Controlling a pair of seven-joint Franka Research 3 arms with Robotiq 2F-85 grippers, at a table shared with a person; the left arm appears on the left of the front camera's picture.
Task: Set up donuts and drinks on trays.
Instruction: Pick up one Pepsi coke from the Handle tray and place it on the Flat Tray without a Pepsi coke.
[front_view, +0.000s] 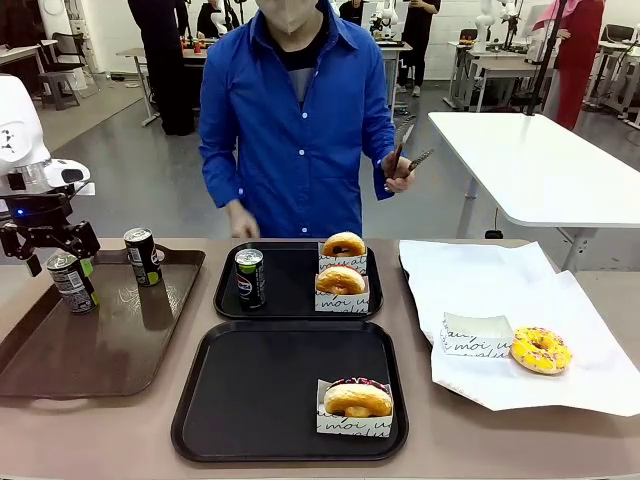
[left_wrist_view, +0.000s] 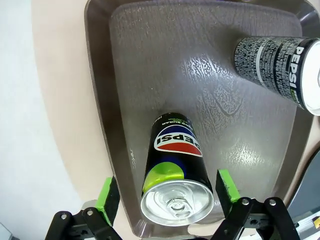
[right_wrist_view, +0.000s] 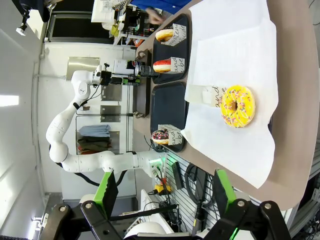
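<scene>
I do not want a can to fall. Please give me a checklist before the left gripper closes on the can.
1. Left gripper open: ok.
2. Can upright on brown tray, centred between the pads: ok.
3. Other can stands apart: ok.
4. Pads low enough on the can: cannot tell.
5. Near black tray has free room beside its donut: ok.
6. Person's hands away from that tray: ok.

Left arm (front_view: 18, 125): white rounded casings, with a black wrist module carrying a blue indicator light. Left gripper (left_wrist_view: 167, 195): black linkage fingers with round pivot screws and green pads (left_wrist_view: 107, 196). Right gripper (right_wrist_view: 165, 192): identical build. Person (front_view: 300, 120): blue button-front collared shirt with long sleeves, over a dark inner top.
</scene>
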